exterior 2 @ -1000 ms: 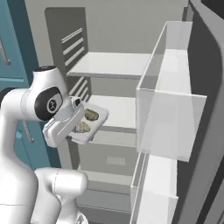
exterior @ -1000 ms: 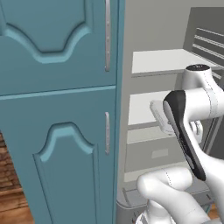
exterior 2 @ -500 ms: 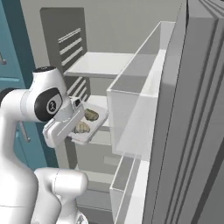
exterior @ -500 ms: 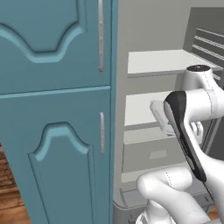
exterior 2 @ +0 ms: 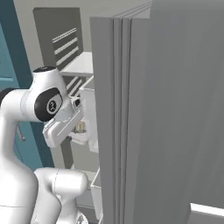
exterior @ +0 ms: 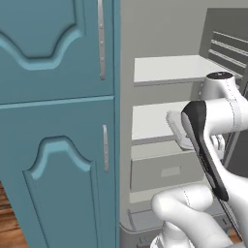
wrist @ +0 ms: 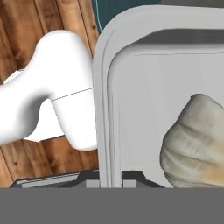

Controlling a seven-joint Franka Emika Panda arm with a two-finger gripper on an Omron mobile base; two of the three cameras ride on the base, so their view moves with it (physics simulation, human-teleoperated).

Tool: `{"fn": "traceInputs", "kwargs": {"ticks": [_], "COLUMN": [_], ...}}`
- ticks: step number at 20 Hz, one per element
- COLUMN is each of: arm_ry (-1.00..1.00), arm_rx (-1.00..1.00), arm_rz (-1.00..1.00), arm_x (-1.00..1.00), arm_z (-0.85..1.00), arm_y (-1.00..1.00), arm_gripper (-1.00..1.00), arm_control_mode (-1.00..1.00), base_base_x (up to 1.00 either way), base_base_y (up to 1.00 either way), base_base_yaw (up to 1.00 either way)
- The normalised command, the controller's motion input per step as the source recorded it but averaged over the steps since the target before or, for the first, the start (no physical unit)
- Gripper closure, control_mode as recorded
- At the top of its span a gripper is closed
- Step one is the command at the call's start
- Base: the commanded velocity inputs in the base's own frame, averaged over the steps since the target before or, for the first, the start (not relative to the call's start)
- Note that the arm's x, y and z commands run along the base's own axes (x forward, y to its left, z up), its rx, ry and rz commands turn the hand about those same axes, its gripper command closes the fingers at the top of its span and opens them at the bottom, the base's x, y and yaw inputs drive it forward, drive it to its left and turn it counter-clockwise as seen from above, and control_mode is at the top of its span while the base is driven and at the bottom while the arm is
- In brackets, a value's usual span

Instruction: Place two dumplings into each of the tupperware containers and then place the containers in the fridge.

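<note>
I have the fridge (exterior: 169, 121) open in front of me, its pale shelves showing beside the teal cabinets (exterior: 53, 121). In the right base view the fridge door (exterior 2: 166, 109) stands very close to the arm, edge-on and taking up most of that side.

The arm is holding the whitish container (wrist: 103, 87) out toward the middle shelf (exterior: 150, 121). In the left base view its rim (exterior: 175, 127) sits level with that shelf, just at the opening. The fingers (wrist: 111, 183) are shut tight on the near rim of the container.

One dumpling (wrist: 194, 142) lies inside, against the right of the tray floor in the hand view; a beige bit (exterior 2: 80, 127) also shows past the wrist in the right base view. I cannot tell whether a second one is there.

My worry is the door. I judge it close enough that the container or wrist could strike it as I reach in, jarring the tray. The grip is only on one edge, so a knock or a tilt could tip the tray and roll the dumpling out. Coming in low could also catch the shelf lip.
</note>
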Motion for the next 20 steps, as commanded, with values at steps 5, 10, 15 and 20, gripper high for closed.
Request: {"fn": "traceInputs", "kwargs": {"ticks": [5,10,15,20], "arm_ry": [0.0,-0.03,-0.08,-0.1], "arm_rx": [0.02,0.02,-0.09,-0.04], "arm_rz": [0.0,0.05,0.09,0.06], "arm_x": [0.28,0.96,0.74,0.8], "arm_z": [0.0,-0.06,-0.39,-0.58], "arm_y": [-0.18,-0.29,0.11,0.02], "arm_gripper": [1.0,1.0,1.0,1.0], "arm_control_mode": [-1.0,-1.0,-1.0,-1.0], "base_base_x": [0.0,0.0,0.0,0.0], "base_base_y": [0.0,0.0,0.0,0.0], "base_base_yaw": [0.0,0.0,0.0,0.0]}}
